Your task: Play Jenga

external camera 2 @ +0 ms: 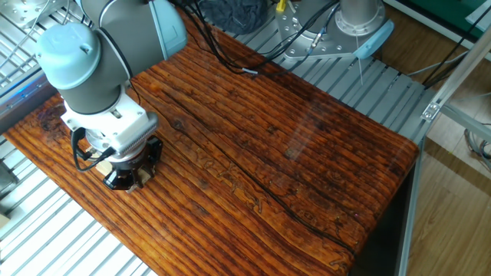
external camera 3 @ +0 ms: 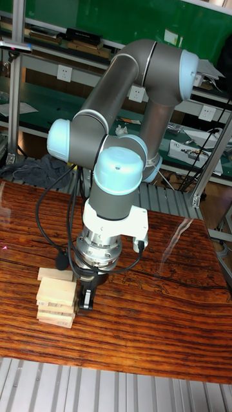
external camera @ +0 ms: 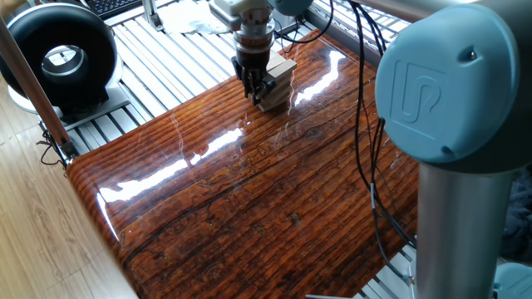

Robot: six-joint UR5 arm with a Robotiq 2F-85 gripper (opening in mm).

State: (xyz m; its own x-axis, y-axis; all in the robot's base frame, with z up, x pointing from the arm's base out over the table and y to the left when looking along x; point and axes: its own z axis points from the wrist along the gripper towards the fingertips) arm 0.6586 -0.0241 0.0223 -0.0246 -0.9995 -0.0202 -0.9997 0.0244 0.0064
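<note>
- Jenga tower (external camera 3: 57, 298) stood at the desk's (external camera: 249, 208) edge, layers crosswise for stability.
- Fingers (external camera 3: 86, 291) pressed at its 3 o'clock side, likely to push a block; whether clenched, I couldn't tell.
</note>
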